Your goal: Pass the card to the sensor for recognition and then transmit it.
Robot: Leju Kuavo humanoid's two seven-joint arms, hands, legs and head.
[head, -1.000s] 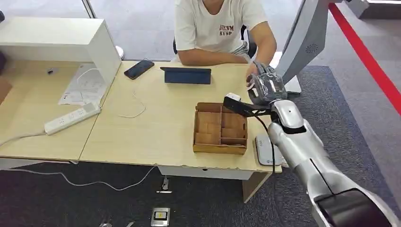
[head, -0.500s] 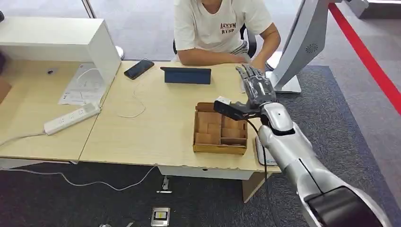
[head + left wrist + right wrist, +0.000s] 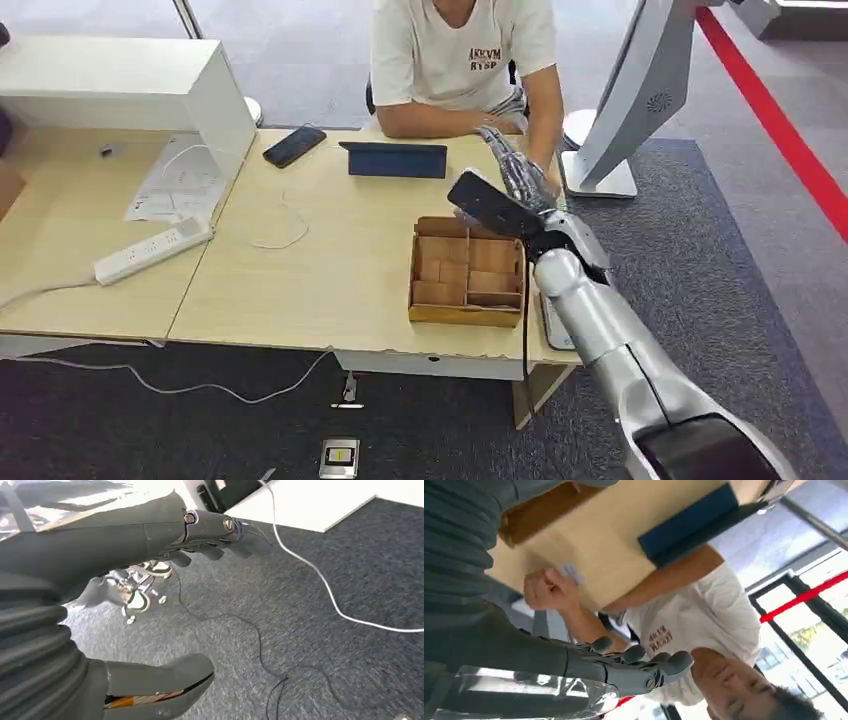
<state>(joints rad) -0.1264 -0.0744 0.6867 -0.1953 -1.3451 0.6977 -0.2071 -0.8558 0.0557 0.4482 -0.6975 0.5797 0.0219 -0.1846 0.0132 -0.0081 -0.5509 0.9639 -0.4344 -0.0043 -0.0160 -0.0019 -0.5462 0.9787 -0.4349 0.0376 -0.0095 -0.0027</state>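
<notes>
The right hand, fingers spread and empty, was just beside the card lying by the person's hand.

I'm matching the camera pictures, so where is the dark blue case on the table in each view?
Head view: dark blue case lies at the table's far edge, before the person.
Right wrist view: the case on the table near the person's forearm.
Left wrist view: faces carpet.
Shared landmark: the person's white shirt.
</notes>
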